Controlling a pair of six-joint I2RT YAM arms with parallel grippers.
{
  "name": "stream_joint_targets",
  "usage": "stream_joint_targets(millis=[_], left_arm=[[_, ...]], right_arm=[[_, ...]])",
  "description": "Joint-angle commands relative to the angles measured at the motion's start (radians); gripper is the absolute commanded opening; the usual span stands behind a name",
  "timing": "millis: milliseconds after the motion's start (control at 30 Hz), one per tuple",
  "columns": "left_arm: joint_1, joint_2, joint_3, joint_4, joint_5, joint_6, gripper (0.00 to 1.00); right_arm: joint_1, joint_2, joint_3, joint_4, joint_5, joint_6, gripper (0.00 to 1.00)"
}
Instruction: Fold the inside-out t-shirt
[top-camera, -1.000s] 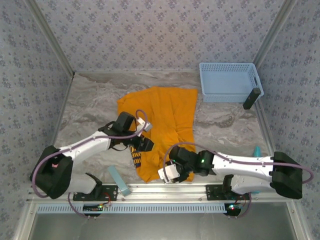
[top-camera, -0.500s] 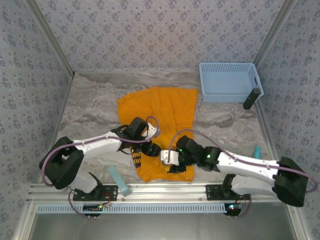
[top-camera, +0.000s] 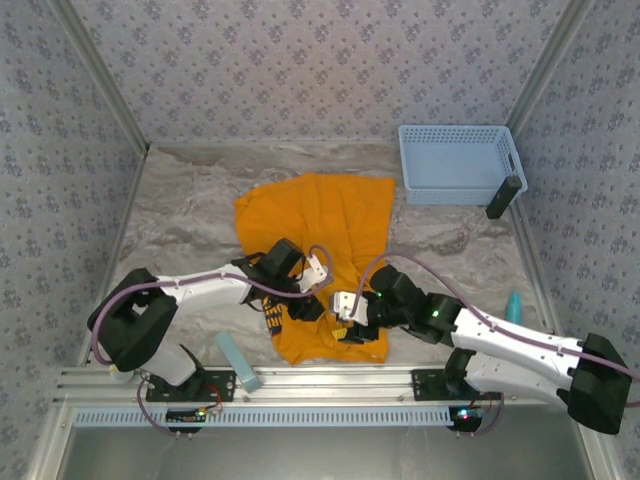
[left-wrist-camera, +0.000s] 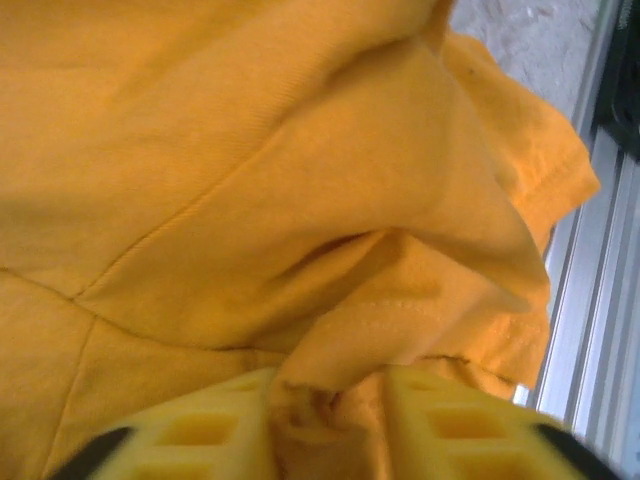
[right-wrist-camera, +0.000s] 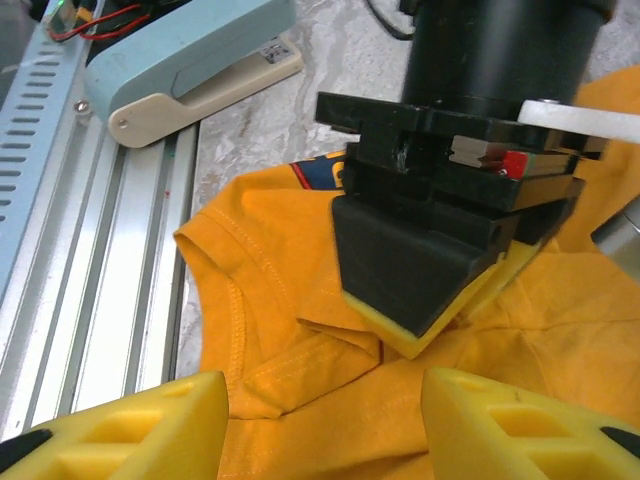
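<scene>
marbled tabletop (top-camera: 180, 225), orange t-shirt (left-wrist-camera: 300, 190) fold pinched in left claw (left-wrist-camera: 326, 425)

Matt knitted cloth of the inside-out t-shirt (left-wrist-camera: 300, 150) is bunching between the left gripper's (left-wrist-camera: 330, 400) matt yellow pads (left-wrist-camera: 445, 425); beside them, ribbed metal rail (left-wrist-camera: 590, 330) is gleaming.

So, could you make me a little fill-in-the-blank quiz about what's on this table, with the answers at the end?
1. The t-shirt lying on the table is ____ in colour.
2. The left gripper pinches a fold of the ____.
3. The right gripper has its jaws ____.
4. The basket in the far corner is light ____.
Missing words: orange; t-shirt; open; blue.
</scene>
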Motion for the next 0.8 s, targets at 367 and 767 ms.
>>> stream_joint_targets(millis=[367,767], left_arm=[[0.076,-0.088,0.035,-0.044,0.206,0.08,0.0],[0.106,-0.084,0.044,-0.016,0.23,0.022,0.0]], right_arm=[[0.198,0.28,0.066,-0.021,0.298,-0.2,0.56],[0.268,0.34,0.04,0.038,0.315,-0.257,0.24]])
